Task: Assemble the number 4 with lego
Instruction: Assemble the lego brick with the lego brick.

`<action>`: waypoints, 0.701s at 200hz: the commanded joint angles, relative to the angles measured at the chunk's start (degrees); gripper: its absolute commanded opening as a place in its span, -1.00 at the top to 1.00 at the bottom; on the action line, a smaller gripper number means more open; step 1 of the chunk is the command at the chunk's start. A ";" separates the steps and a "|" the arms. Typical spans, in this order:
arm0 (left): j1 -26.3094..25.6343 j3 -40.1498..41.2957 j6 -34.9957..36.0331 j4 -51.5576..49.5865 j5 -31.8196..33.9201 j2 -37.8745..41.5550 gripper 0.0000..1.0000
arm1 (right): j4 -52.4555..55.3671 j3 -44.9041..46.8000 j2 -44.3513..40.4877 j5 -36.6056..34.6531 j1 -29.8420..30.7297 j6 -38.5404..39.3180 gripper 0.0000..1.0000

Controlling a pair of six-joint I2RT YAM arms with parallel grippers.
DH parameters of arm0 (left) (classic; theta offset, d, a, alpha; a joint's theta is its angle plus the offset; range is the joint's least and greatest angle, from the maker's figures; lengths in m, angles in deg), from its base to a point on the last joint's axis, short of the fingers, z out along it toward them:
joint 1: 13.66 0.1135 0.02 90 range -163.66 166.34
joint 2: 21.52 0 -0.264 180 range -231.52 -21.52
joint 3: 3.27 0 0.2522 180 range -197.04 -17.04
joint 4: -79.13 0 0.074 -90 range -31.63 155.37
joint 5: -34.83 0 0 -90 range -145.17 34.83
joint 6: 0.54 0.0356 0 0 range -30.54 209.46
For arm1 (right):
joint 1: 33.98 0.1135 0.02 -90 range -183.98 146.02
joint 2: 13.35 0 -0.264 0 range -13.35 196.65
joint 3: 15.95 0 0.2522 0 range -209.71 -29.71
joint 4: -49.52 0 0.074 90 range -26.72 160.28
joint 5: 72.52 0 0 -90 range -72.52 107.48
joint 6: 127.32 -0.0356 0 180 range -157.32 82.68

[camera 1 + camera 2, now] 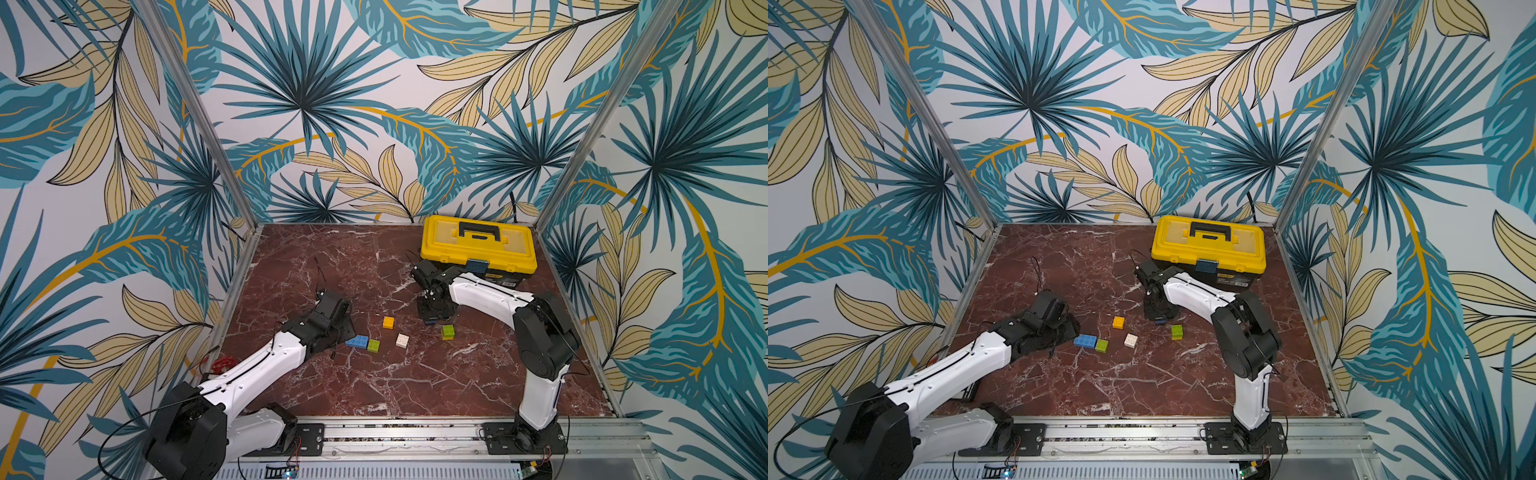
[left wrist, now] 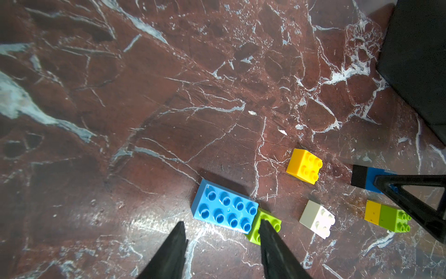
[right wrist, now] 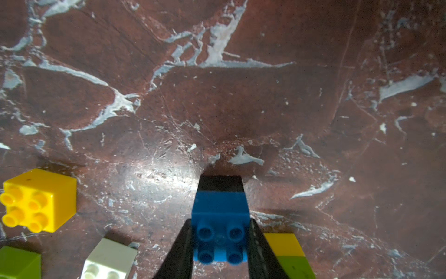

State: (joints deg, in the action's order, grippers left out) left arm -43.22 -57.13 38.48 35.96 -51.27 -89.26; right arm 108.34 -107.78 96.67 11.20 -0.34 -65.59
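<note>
Your right gripper [image 3: 220, 232] pinches the short blue brick [image 3: 219, 207] by its sides, a black brick [image 3: 220, 183] joined to its far end beyond the fingertips [image 3: 184, 241]. Your left gripper [image 2: 222, 224] stands spread and empty, the long blue brick [image 2: 224, 210] lying just ahead of its tips, a lime green brick [image 2: 276, 223] touching that brick's end and partly hidden behind one finger.

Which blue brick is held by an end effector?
The short blue brick, joined to a black brick, in the right end effector; the long blue brick lies ungripped.
</note>
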 commanded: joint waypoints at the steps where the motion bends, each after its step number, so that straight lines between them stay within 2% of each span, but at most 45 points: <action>1: 0.38 -0.10 -0.12 -0.12 0.58 0.52 -0.03 | 7.59 6.10 8.70 2.25 0.05 -1.35 0.69; 21: 0.47 -0.24 -0.11 -0.42 0.36 0.68 -0.04 | 5.43 7.72 9.86 4.55 0.07 -1.64 0.69; 43: 0.64 0.02 0.22 -0.11 0.23 0.30 -0.04 | 4.55 7.68 11.50 3.90 0.10 -2.16 0.69; 75: 1.60 0.66 -1.24 -0.60 -0.21 -0.47 -0.04 | 5.04 6.27 7.79 1.37 0.10 -3.04 0.62; 103: 2.21 1.57 -2.53 -0.21 -0.21 0.68 -0.04 | 7.16 3.52 1.41 -1.22 0.19 -2.84 0.41; 140: 2.82 0.66 -2.20 -1.25 -0.21 1.03 -0.04 | 9.62 -0.94 -5.13 -1.19 1.32 -1.66 -0.06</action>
State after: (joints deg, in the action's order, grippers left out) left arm -41.10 -56.94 36.53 35.89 -51.44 -89.33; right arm 111.88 -107.49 95.08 10.46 -0.18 -67.47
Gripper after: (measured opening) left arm 0.521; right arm 0.470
